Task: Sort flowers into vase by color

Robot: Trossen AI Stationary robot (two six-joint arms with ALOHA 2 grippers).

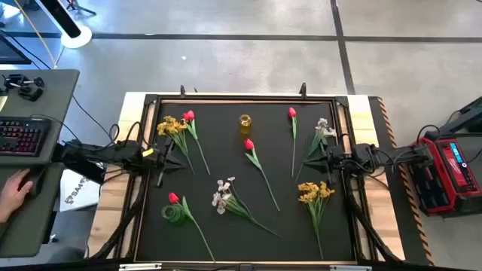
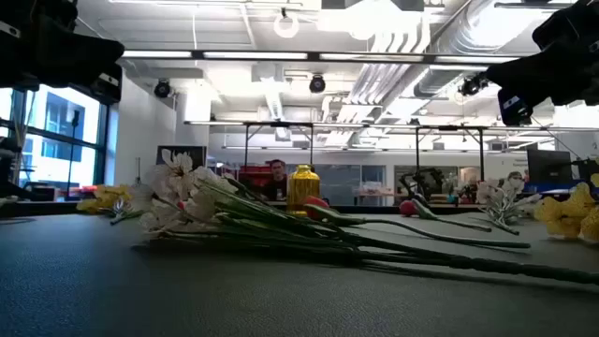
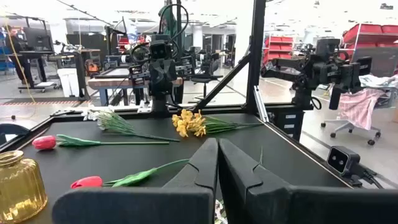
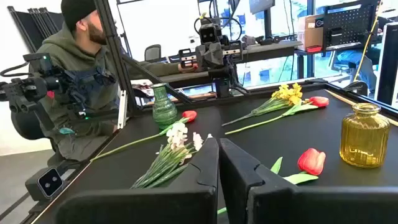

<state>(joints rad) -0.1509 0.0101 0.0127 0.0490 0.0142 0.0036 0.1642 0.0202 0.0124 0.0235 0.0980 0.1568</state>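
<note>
Apparently nothing is sorted yet: all flowers (image 1: 252,154) lie around the yellow vase (image 1: 245,124) on the worktop (image 1: 218,147). Left pincer (image 1: 160,159) and right pincer (image 1: 325,159), both clenched and empty, wait at its sides. Next I must open one over a stem.

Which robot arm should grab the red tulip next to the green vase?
Probably the left gripper: it waits on the same side as that red tulip and green vase. The right gripper sits across the mat.
</note>
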